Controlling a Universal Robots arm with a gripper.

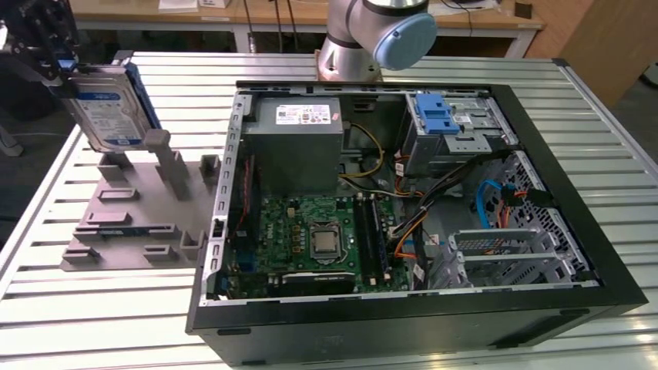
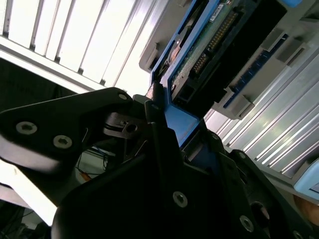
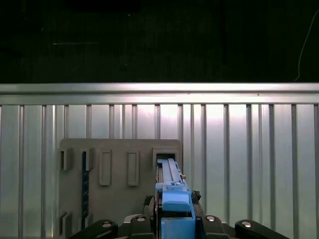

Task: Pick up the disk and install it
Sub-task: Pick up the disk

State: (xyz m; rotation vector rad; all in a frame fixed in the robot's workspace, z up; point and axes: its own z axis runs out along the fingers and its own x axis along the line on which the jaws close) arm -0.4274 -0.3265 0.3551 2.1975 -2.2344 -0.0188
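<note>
Tool (image 1: pixel 64 71) is at the exterior view's far left, clamped on the disk (image 1: pixel 106 108), which stands on edge with its label side facing the camera. In the second wrist view the fingers (image 2: pixel 155 112) are closed on the blue rail (image 2: pixel 182 123) at one end of the disk, with its circuit-board side in view beyond them. The disk sits over the grey holder plate (image 1: pixel 123 223) on the slatted metal desk (image 1: pixel 113 308), next to a tall post on that plate. In the first wrist view it lines up over one of the plate's slots. I can't tell whether its lower edge is clear of the slot or just inside it. The open computer case (image 1: pixel 575 231) lies flat on the desk just beside the plate, toward the exterior view's right. Inside it are the grey power supply (image 1: pixel 298 146), a green motherboard (image 1: pixel 308 239) and the blue-latched drive cage (image 1: pixel 449 123). The disk is outside the case and well apart from the cage. The arm's base (image 1: pixel 372 38) stands behind the case.
</note>
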